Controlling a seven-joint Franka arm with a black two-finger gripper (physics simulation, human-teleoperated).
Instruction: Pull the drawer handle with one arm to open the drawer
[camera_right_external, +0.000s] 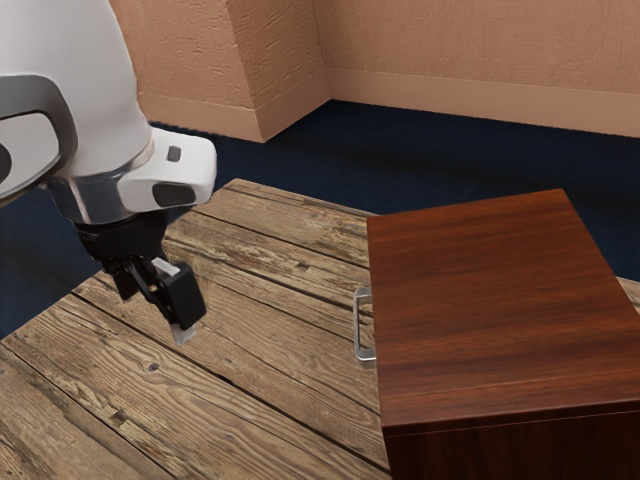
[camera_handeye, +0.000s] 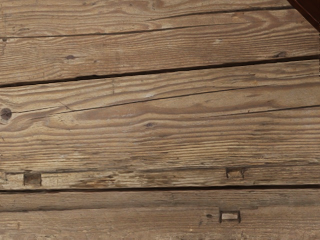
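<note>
Pale metal, the handle (camera_right_external: 363, 325) is set on the cabinet (camera_right_external: 480, 300) face turned toward the exterior view's left, its long axis lying along that face's top edge. The gripper (camera_right_external: 180, 322) is held well apart on that side, above the table (camera_right_external: 250, 400) (the jaws' state cannot be told), so a reach rightward is called for.
</note>
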